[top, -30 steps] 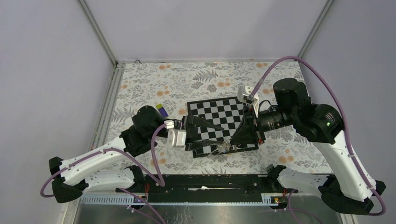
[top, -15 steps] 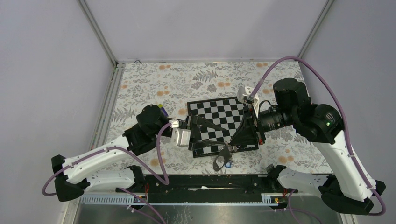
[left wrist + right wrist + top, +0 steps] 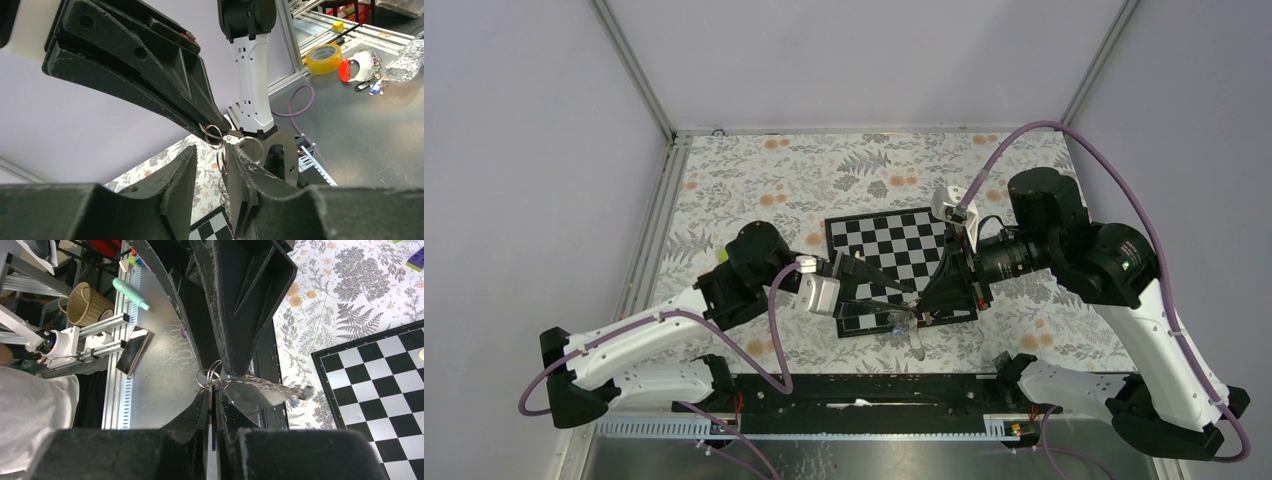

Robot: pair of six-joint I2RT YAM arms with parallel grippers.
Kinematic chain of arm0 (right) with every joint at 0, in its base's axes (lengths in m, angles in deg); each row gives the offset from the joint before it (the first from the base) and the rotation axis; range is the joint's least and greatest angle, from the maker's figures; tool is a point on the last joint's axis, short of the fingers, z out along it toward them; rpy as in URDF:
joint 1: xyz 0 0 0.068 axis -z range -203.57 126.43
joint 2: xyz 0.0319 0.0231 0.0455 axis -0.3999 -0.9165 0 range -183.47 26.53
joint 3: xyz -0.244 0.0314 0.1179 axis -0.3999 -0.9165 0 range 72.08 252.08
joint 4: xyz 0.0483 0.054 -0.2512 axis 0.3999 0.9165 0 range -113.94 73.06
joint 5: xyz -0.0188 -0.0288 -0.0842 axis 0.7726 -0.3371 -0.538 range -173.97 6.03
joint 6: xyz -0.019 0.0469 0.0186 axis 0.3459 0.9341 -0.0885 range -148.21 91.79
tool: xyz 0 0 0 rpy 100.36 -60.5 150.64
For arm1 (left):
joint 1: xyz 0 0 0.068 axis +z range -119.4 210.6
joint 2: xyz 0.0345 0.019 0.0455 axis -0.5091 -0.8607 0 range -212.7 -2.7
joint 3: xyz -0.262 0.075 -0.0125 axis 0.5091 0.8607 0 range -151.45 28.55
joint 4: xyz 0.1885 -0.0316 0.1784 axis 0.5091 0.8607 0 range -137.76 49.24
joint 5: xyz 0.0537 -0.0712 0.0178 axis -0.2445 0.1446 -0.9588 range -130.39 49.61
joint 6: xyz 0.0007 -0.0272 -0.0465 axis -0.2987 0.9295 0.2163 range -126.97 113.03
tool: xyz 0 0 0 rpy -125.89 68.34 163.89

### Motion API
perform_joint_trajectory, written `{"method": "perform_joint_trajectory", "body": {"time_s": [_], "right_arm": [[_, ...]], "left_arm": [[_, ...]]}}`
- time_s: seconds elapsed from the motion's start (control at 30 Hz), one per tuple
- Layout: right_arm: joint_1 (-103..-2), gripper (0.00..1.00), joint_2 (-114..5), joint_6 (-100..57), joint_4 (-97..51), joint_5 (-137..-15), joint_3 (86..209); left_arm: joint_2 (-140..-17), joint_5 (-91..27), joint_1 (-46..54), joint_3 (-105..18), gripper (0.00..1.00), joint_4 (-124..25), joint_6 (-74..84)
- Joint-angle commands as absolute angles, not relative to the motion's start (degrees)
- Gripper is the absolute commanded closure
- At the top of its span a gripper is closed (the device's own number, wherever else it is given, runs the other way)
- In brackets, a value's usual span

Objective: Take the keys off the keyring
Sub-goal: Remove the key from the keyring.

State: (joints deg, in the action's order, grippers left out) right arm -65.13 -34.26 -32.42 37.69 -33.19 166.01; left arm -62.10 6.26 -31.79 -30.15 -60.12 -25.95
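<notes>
Floral table [image 3: 754, 170], chessboard [image 3: 884, 240] at centre. Over the board's near edge we see the right gripper [image 3: 214, 390] pinched on the metal ring of the keyring [image 3: 209, 376]. The left gripper [image 3: 214, 160] stands narrow around that ring; we cannot tell if it grips. The keys [image 3: 265, 386] hang blurred beside both tips.

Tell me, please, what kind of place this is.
Probably a robotics lab test cell: plain grey walls on an aluminium frame, a floral cloth with a chessboard, and beyond it a metal workbench with a tape roll.
</notes>
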Motion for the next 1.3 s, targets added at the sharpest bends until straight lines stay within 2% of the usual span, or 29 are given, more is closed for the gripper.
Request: {"method": "perform_joint_trajectory", "body": {"time_s": [0.0,0.3,0.63,1.27], "right_arm": [[-64.98,0.97,-33.78,-32.6,36.97,-30.71,166.17],[-65.06,0.97,-33.03,-32.95,36.89,-31.61,166.02],[-65.11,0.98,-31.0,-32.82,35.31,-33.56,164.9],[-64.98,0.98,-29.05,-32.63,34.45,-35.28,163.21]], "left_arm": [[-62.69,8.73,-31.62,-33.32,0.68,-60.17,-25.78],[-62.82,8.58,-31.63,-33.67,0.88,-59.04,-25.78],[-61.68,5.44,-31.56,-33.53,0.98,-57.74,-26.39],[-59.28,2.12,-31.02,-32.08,1.0,-59.46,-26.25]]}}
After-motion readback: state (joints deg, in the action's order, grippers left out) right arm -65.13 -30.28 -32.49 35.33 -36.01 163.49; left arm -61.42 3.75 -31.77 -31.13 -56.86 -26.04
